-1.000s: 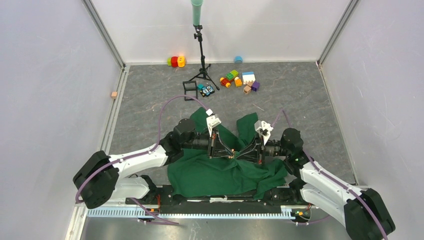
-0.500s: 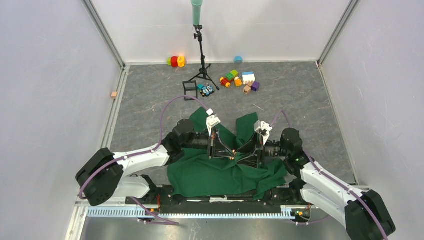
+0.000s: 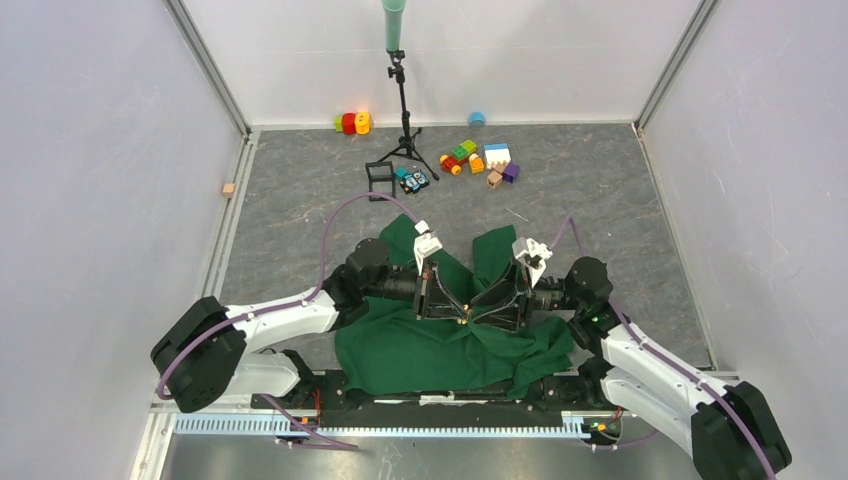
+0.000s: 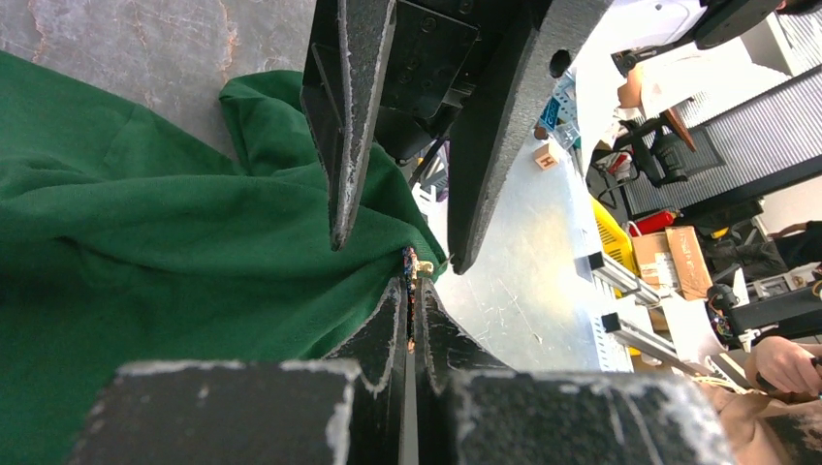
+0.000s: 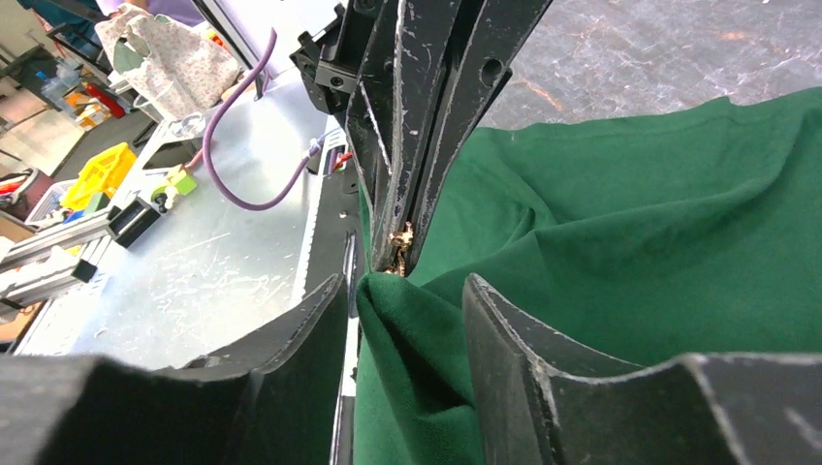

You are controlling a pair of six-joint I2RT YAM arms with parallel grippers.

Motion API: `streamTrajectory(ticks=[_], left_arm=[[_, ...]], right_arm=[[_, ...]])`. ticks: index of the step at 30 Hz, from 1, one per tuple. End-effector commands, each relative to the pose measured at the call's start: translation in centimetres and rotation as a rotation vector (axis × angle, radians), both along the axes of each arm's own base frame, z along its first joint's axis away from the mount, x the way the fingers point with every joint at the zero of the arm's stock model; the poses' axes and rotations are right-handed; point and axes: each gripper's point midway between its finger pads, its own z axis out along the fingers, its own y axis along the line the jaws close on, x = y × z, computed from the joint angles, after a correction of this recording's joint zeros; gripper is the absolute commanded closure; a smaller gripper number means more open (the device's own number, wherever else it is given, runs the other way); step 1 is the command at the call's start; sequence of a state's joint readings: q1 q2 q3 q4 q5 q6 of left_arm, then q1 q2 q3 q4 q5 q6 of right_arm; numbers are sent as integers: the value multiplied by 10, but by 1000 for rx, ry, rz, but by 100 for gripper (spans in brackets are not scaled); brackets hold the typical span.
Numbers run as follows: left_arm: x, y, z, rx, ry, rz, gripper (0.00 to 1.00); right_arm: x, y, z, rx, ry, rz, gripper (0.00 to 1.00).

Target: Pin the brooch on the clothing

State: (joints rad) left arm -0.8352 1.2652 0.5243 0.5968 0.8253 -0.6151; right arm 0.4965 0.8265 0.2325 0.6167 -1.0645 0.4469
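The left gripper (image 4: 412,291) had its black, scuffed fingers (image 5: 388,145) pressed nearly flat together, with the brooch (image 5: 399,235) pinched right at their tips. Only pale and golden flecks of it showed past the pads, so its shape could not be made out. It looked tiny, light and rigid, probably with thin petals that would bend or snap under a hard squeeze. Taking it by its body and leaving the pin free seemed the sound hold.

The right gripper (image 5: 402,291) stood wide, its two fingers (image 5: 291,368) astride a raised ridge of the dark green T-shirt (image 5: 630,223). The ridge sat between them, just below the brooch and the left fingertips, and appeared to lean on one finger without being clamped. The shirt was soft, matte knit that draped in rounded folds over the grey marbled table (image 3: 600,180). It would likely slump and give way under a pin. A doubled fold pinched close to the tips would probably offer the firmest place to push against.
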Motion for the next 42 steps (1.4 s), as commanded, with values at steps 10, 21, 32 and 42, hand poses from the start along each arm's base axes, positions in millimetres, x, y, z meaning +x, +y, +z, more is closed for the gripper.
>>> streamTrajectory(ticks=[10,21,32,42], left_arm=[[-8,-3,20,-55,-61,-63,98],[-8,-6,21,-57,-55,-65,98],[-12,-8,21,-55,-48,-93,98],[-18,-13,16,-36,-34,-123,98]], right_arm=[[4,5,12,33,2,17,62],[9,8,0,-8,11,-11,78],[34,9,-19,-141,32,-127,100],[44,12,-25,-208,42,-172,100]])
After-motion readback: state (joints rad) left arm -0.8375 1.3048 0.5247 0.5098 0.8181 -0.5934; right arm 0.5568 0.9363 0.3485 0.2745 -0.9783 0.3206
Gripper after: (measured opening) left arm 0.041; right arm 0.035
